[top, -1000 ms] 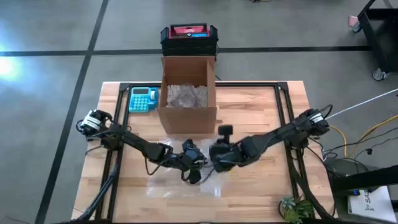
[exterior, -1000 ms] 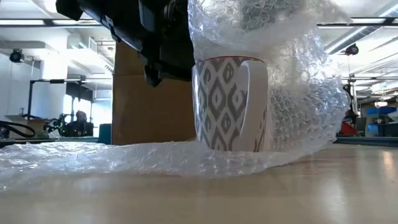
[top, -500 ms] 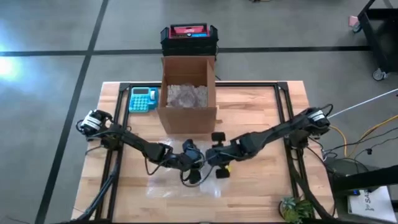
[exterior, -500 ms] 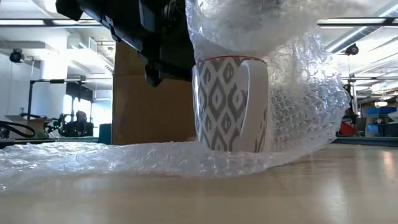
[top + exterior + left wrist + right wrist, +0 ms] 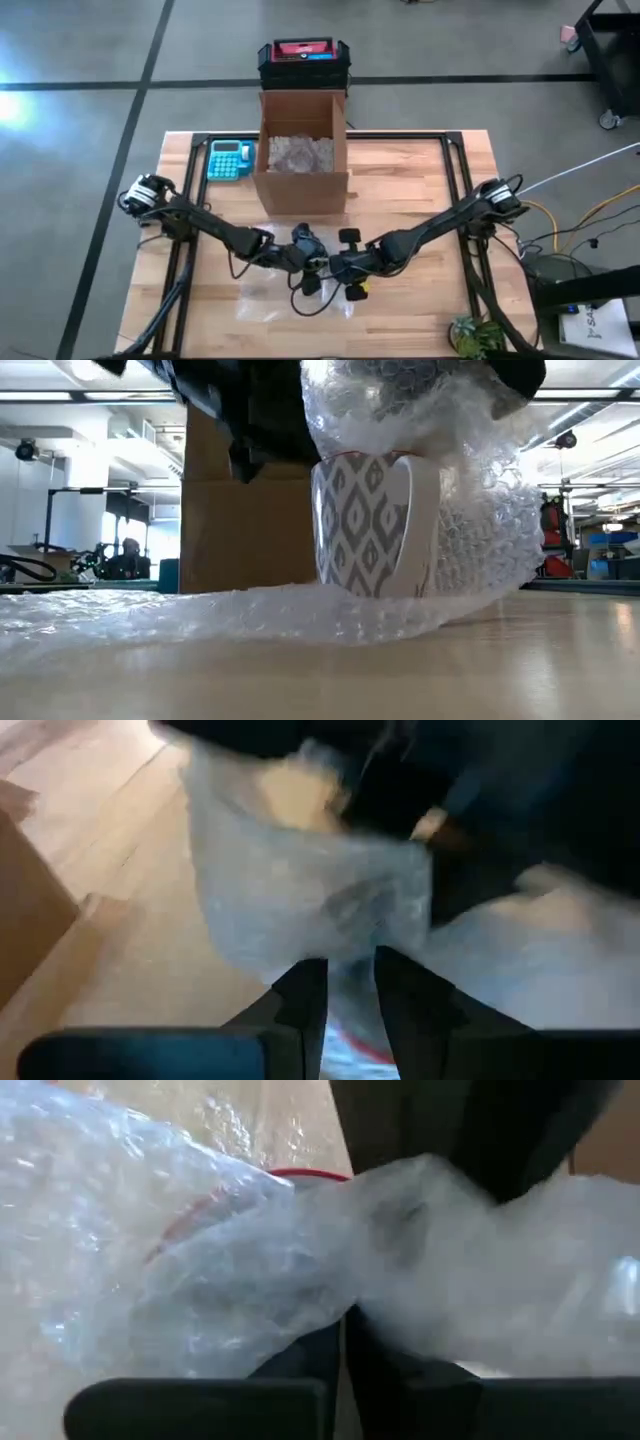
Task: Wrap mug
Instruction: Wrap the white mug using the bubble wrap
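Both arms reach inward from the tabletop's side edges and meet near its middle, toward the front edge. The left gripper [image 5: 308, 262] and right gripper [image 5: 335, 268] sit almost touching, each pair of fingers pinched together.

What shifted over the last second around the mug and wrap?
The right end effector swung in toward the left end effector and down over the mug, pulling the bubble wrap across its top; the mug still stands upright. The left one kept its pinch on the wrap. The cardboard box stayed put.
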Available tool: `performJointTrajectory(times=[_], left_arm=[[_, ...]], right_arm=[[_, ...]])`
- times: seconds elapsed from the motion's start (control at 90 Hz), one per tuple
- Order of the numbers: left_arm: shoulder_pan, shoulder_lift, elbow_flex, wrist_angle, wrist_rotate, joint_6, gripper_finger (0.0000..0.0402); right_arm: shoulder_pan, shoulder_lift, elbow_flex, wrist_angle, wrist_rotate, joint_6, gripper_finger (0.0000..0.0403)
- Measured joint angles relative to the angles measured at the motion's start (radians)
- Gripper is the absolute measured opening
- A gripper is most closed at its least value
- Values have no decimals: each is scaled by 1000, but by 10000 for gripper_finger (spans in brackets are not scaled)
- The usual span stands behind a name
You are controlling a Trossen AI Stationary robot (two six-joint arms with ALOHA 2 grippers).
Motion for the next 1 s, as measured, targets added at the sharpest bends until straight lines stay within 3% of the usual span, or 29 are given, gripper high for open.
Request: performJointTrajectory(times=[0.178,0.411,0.7,0.867,1.0], left_arm=[[-7,-50,0,26,30,4,73],[-7,102,-3,45,25,-33,73],[-6,150,3,61,10,-37,73],[-6,132,0,72,10,0,73],[-6,128,-1,77,1,10,73]], right_arm=[[-2,-8,11,33,-2,-45,7],[-2,-5,9,22,-3,-66,8],[2,-30,186,-268,-6,-76,9],[5,-47,200,-258,-155,-96,8],[5,-32,170,-211,-170,-92,8]])
